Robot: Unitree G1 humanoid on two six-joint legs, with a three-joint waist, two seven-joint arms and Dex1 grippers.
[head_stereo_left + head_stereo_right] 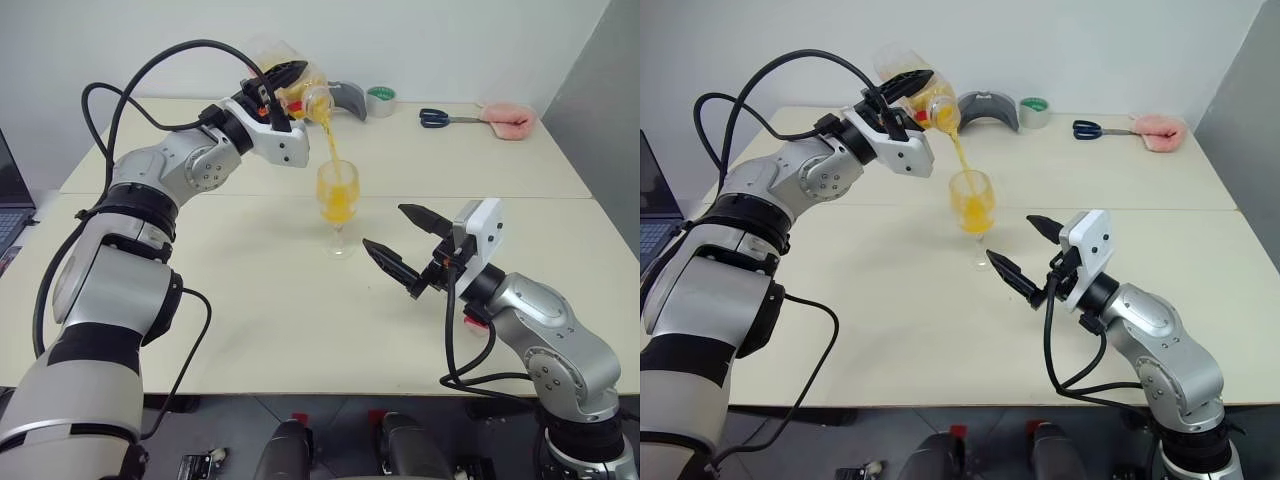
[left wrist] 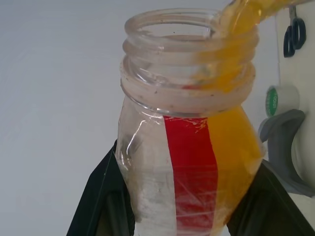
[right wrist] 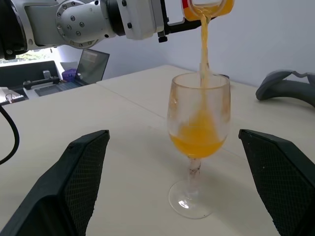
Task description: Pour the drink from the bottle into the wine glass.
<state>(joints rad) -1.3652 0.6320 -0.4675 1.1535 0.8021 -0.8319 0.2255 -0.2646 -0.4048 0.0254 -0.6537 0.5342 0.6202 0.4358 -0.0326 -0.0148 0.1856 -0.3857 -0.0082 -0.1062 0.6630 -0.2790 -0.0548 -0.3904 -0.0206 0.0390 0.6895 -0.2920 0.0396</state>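
With the left tool (image 1: pixel 283 74) clamped on the tilted clear plastic red-labelled bottle (image 2: pixel 189 147) and the right tool (image 1: pixel 400 240) apart beside it, steady tilt should keep the orange-yellow drink (image 3: pixel 203 46) falling into the clear stemmed wine glass (image 1: pixel 338 205) on the cream bench (image 1: pixel 300 320).

Pretty bright, even light all round, looks like soft overhead room lighting, so the table (image 1: pixel 300 320) only gets faint soft shadows. Head views are sharp with no real glare. In the left wrist view the bottle (image 2: pixel 187 147) is crisp-ish with small shiny highlights on the plastic, while the background around 3 o'clock is soft.
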